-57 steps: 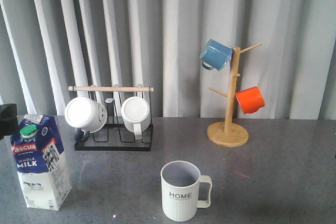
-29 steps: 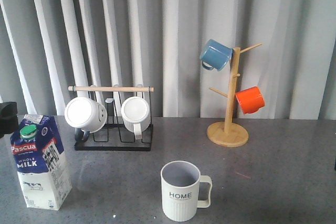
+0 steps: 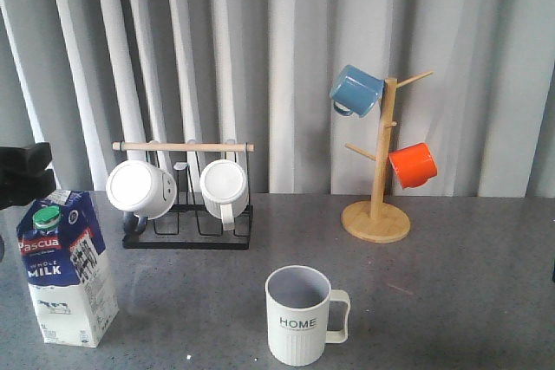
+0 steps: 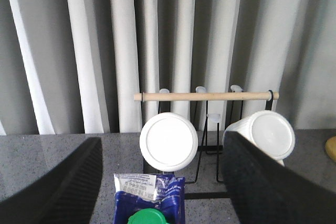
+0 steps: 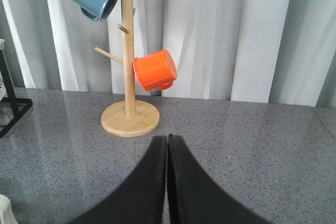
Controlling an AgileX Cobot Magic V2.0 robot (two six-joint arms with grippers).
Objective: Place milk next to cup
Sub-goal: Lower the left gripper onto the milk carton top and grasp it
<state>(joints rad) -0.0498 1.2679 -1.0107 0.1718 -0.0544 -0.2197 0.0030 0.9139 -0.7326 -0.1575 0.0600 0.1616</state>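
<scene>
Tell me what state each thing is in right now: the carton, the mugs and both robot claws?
Milk carton: upright on the table, green cap on, not gripped.
HOME mug: upright, empty, apart from the carton.
Two white mugs: lying sideways in the black rack.
Blue mug: hung on the wooden tree.
Orange mug: hung lower on the tree.
Left gripper: open, above the carton.
Right gripper: shut, empty.

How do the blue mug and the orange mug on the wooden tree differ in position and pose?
The blue mug hangs on a higher peg, left of the trunk in the front view; the orange mug hangs lower, on the right. The blue mug's handle shows at its lower left; the orange mug's handle is not clear. Both hang tilted on the same wooden tree.
</scene>
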